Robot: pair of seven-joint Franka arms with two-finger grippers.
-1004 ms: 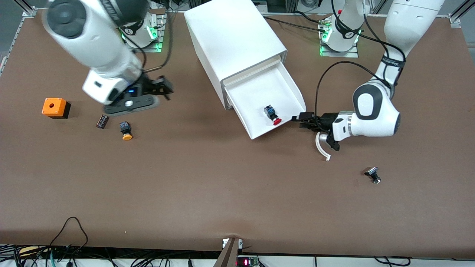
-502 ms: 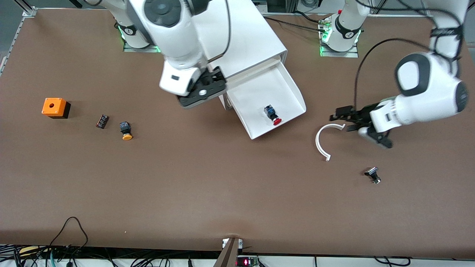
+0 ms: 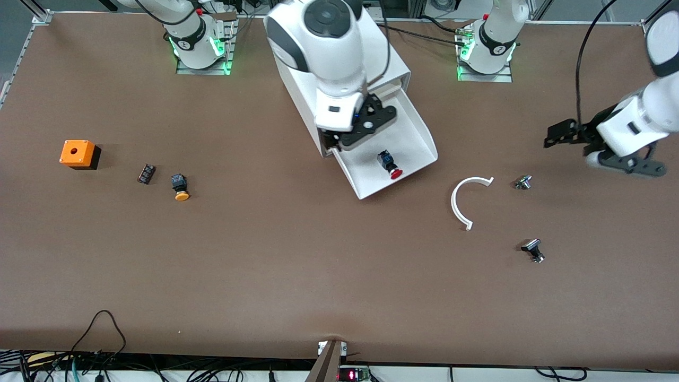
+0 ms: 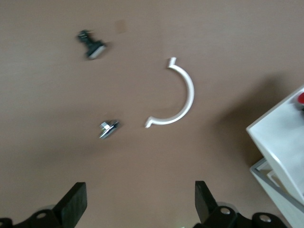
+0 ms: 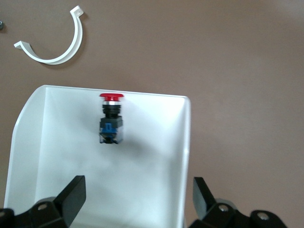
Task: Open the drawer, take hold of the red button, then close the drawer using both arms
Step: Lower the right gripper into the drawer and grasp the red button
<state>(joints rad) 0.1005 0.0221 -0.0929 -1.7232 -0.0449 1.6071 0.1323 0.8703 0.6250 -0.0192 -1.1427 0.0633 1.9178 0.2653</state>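
Right gripper (image 3: 339, 142) spread above button (image 3: 389, 164) in drawer (image 3: 419, 130)

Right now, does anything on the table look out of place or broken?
Yes: a curved white plastic piece lies loose on the table beside the open drawer, toward the left arm's end. It resembles a detached handle. The red button lies on its side in the drawer.

Pulled out of the cabinet (image 3: 339, 58), with the drawer (image 3: 411, 132) open and the button (image 3: 389, 164) lying inside near its front wall, straight ahead of the wide-apart jaws of the right gripper (image 5: 137, 199). Held over the table (image 3: 265, 254) toward the left arm's end, the left gripper (image 4: 140, 206), jaws wide apart above a curved strip (image 4: 176, 97) and a small nut (image 4: 109, 128) just beside it.
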